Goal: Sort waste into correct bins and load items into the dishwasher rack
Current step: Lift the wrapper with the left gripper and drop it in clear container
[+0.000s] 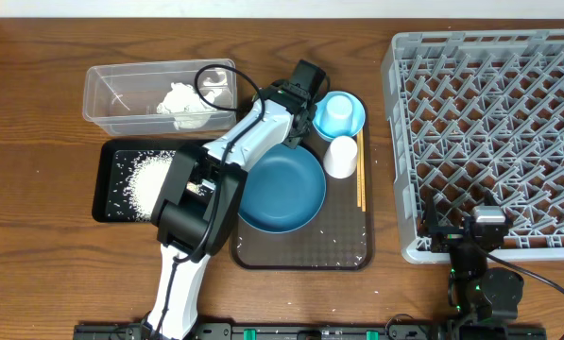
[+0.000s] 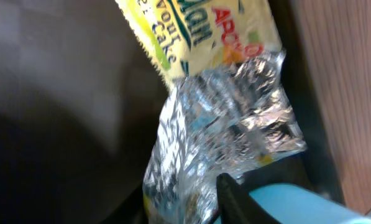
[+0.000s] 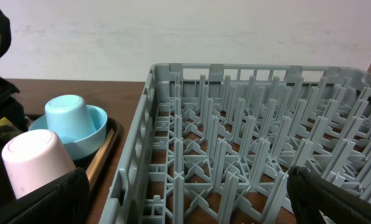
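Note:
My left gripper (image 1: 299, 94) is at the far edge of the brown tray, closing on the yellow-green printed wrapper (image 2: 216, 118), whose crinkled clear end fills the jaws (image 2: 185, 193). The large blue bowl (image 1: 282, 189), the small light-blue cup (image 1: 336, 113), the white cup (image 1: 340, 156) and the chopsticks (image 1: 361, 175) sit on the tray. White rice (image 1: 145, 179) lies in the black tray (image 1: 107, 203). The tissue (image 1: 182, 102) lies in the clear tub (image 1: 107, 85). My right gripper (image 1: 477, 219) is open and empty over the front edge of the grey rack (image 1: 489, 123). No carrot shows.
The brown serving tray (image 1: 348, 250) lies between the bins and the rack, with a few rice grains on it. The right wrist view shows the open jaws (image 3: 188, 180), the rack (image 3: 235, 112), the light-blue cup (image 3: 67, 115), the white cup (image 3: 33, 158) and the chopsticks (image 3: 101, 158).

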Tool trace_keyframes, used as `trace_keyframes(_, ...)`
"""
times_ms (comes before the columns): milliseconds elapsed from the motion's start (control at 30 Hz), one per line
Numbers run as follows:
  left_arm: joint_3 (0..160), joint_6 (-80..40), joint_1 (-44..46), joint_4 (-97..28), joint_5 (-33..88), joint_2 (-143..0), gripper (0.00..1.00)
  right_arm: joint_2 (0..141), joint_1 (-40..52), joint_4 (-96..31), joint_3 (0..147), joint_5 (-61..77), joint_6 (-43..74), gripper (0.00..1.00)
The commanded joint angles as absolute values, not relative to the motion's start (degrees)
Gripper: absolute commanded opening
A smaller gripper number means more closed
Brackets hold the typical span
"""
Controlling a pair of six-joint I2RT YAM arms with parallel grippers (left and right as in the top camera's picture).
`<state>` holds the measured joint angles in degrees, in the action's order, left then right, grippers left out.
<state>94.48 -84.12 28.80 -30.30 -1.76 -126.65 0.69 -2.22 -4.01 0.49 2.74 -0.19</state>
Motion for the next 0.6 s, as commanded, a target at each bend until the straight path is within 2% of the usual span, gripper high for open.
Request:
trace_keyframes(0,94.0,-80.9,28.3,-29.3,-3.1,-126.9,0.22,0.4,-2.2,-4.1,0.3,2.4,0.8,0.99)
trace_keyframes(100,94.0,-77.6,28.4,-28.9,-3.0,-126.5,0.07,0.4,-2.2,-4.1,0.3,2.4,0.8,0.99)
trace_keyframes(567,94.1,-67.4,29.8,-29.7,-4.1,-110.6,0.06,0.4,-2.2,-4.1,0.3,2.4,0.8,0.99)
